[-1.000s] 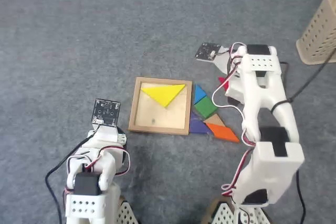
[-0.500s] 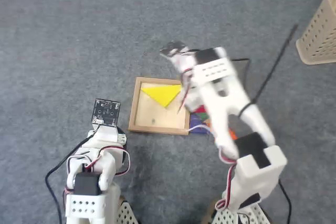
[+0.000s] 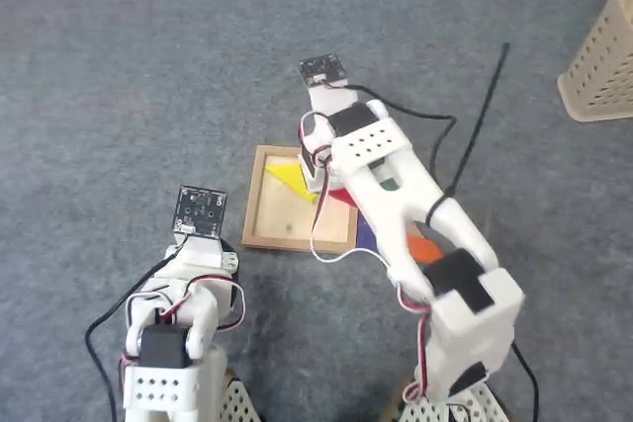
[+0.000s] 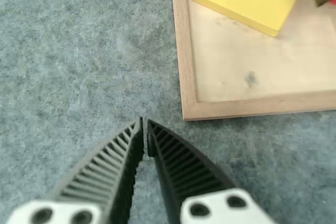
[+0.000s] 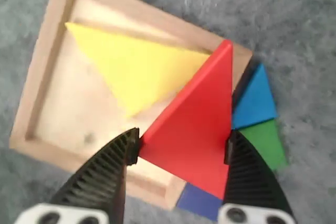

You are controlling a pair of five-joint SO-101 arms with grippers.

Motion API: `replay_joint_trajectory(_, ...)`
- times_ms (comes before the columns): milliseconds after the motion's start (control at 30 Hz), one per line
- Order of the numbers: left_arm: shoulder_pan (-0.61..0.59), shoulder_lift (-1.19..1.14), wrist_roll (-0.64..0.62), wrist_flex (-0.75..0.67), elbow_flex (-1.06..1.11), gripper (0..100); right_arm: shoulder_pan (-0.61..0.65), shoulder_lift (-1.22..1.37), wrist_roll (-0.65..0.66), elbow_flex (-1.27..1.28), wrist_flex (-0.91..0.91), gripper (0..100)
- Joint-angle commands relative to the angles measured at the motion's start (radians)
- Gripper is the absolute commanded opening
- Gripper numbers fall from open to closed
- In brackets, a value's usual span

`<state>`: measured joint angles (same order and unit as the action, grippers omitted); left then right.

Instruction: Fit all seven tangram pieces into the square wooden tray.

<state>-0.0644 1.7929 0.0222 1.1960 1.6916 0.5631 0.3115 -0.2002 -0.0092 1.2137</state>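
Note:
The square wooden tray (image 3: 252, 207) lies mid-table with a yellow triangle (image 5: 131, 72) flat in its far half. My right gripper (image 5: 181, 142) hangs over the tray's right side, shut on a red triangle (image 5: 194, 124) that overlaps the yellow triangle and the tray's rim (image 5: 50, 72). Just right of the tray lie a blue piece (image 5: 256, 103), a green piece (image 5: 268, 142) and a purple piece (image 5: 197, 203). An orange piece (image 3: 425, 247) peeks out beside the right arm. My left gripper (image 4: 143, 124) rests shut and empty on the carpet near the tray's front left corner (image 4: 188, 111).
Grey carpet covers the table. A perforated beige basket (image 3: 603, 46) stands at the far right edge. The right arm (image 3: 396, 195) stretches across the loose pieces and hides part of them. Open carpet lies left of and beyond the tray.
The right arm has swung left from beside the loose pieces to above the tray, carrying the red triangle. The left arm has not moved.

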Motion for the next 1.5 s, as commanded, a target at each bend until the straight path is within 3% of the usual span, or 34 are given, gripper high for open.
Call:
replay_joint_trajectory(0, -0.006, 0.003, -0.009, 0.005, -0.005, 1, 0.012, 0.018, -0.051, -0.035, -0.068, 12.3)
replay_joint_trajectory(233, -0.006, 0.003, -0.009, 0.005, -0.005, 1, 0.013, 0.042, -0.221, -0.037, -0.085, 12.7)
replay_joint_trajectory(533, -0.006, 0.003, -0.009, 0.005, -0.005, 1, 0.076, 0.097, -0.219, -0.044, -0.119, 12.8)
replay_joint_trajectory(1100, -0.006, 0.003, -0.009, 0.005, -0.005, 1, 0.058, -0.260, -0.037, 0.044, 0.022, 12.8)
replay_joint_trajectory(1333, -0.006, 0.003, -0.009, 0.005, -0.005, 1, -0.018, -0.616, 0.058, 0.299, -0.088, 12.3)
replay_joint_trajectory(1467, -0.006, 0.003, -0.009, 0.005, -0.005, 1, -0.050, -0.742, 0.158, 0.540, -0.321, 11.4)
